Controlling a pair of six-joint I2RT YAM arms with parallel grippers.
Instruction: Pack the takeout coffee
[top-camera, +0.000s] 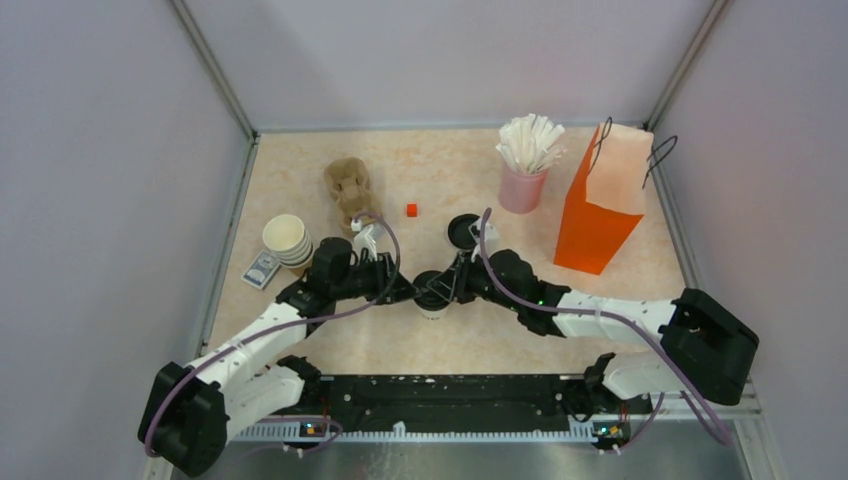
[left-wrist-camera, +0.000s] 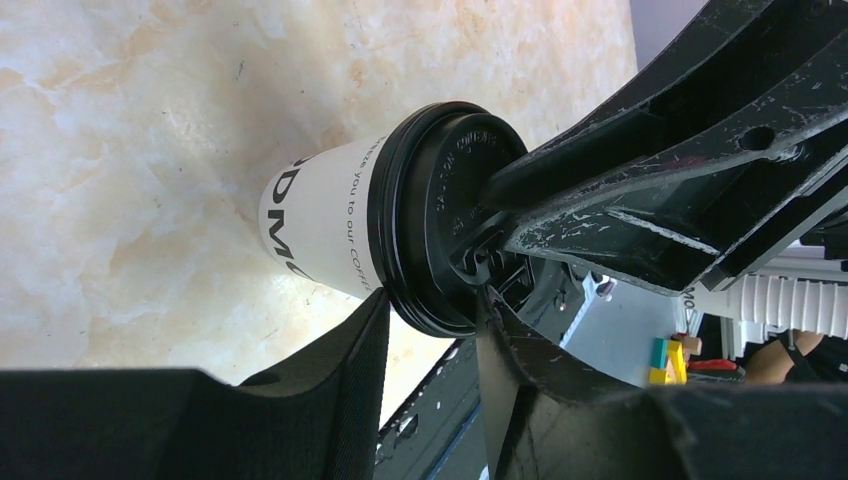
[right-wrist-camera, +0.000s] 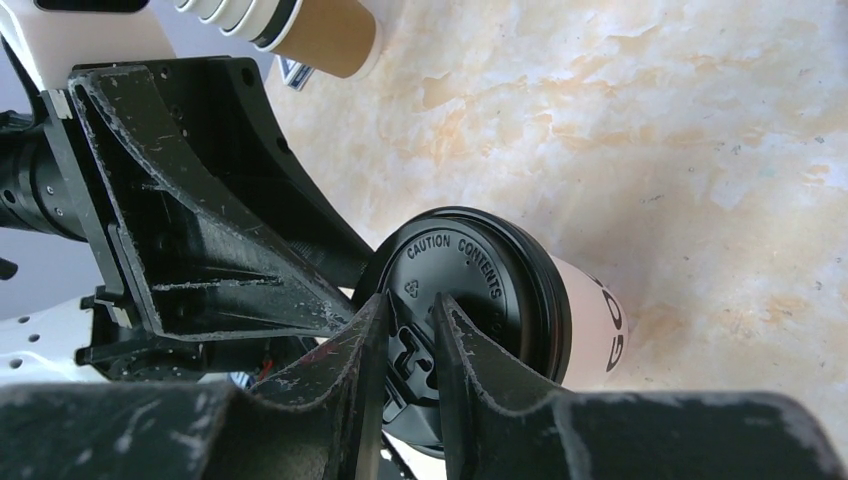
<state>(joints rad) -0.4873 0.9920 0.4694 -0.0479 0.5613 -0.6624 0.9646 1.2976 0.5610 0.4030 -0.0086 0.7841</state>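
Observation:
The takeout coffee (top-camera: 432, 298) stands upright on the table between my two arms. It is a white paper cup (left-wrist-camera: 320, 215) with black lettering and a round black lid (right-wrist-camera: 500, 275). My left gripper (left-wrist-camera: 432, 300) comes in from the left. One finger is against the cup wall just under the lid's rim, the other lies on the lid's top, so it pinches the rim. My right gripper (right-wrist-camera: 410, 305) comes in from the right. Its fingers are nearly together, with their tips on the middle of the lid at the sip tab. The orange bag (top-camera: 598, 205) stands open at the back right.
A pink cup of white straws (top-camera: 525, 180) stands left of the bag. A loose black lid (top-camera: 463, 232) lies behind the coffee. A stack of lidless cups (top-camera: 287, 240), a small packet (top-camera: 262, 270), a brown cardboard carrier (top-camera: 350, 190) and a red cube (top-camera: 411, 210) lie at the left and middle.

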